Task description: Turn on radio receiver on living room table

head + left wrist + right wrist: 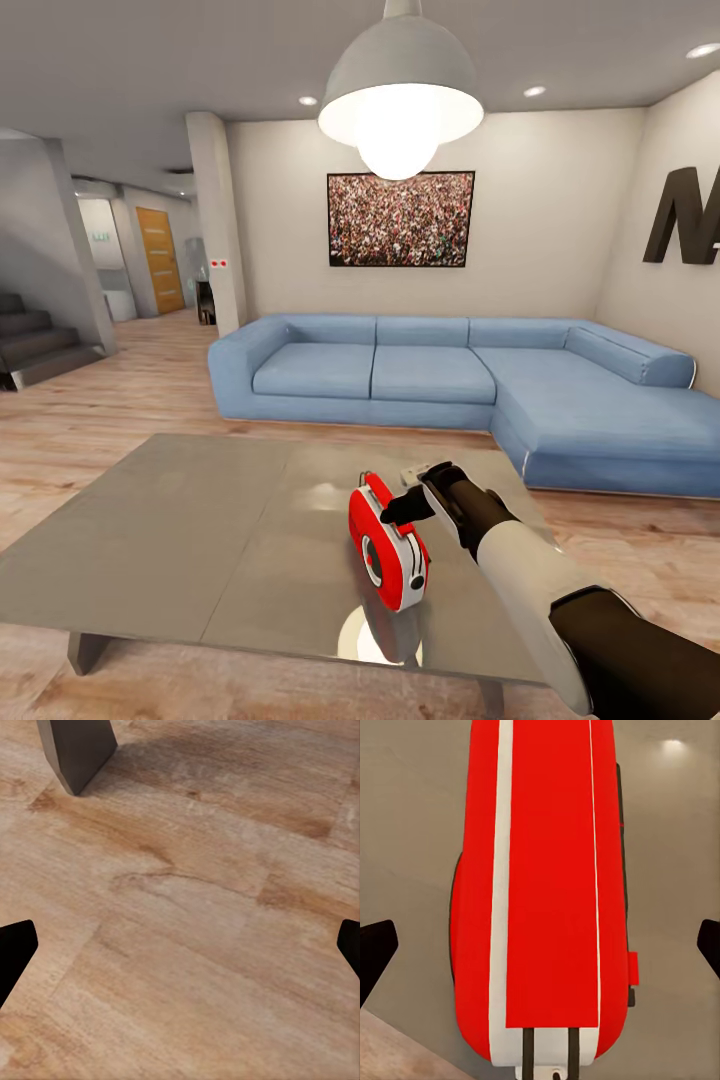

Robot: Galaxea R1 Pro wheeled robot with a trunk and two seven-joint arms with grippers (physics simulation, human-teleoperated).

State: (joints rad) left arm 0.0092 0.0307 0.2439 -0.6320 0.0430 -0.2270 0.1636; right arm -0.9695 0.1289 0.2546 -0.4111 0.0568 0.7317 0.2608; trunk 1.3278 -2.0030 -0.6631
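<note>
Living room: blue sofa [450,385] along the back wall, crowd picture [401,218] above it, dome lamp [400,95] overhead, black letter [685,215] cut off at the frame edge. Low grey table [180,540] in front on wood floor [90,420]. Radio [387,545] stands upright on the table's right part (no containers anywhere). Right gripper [400,508] hangs just above the radio's top; in the wrist view the radio [551,892] lies between the wide-spread fingers [375,949], untouched, holding nothing. Left fingertips [15,945] spread wide over bare floor near a table leg [75,750], empty.
</note>
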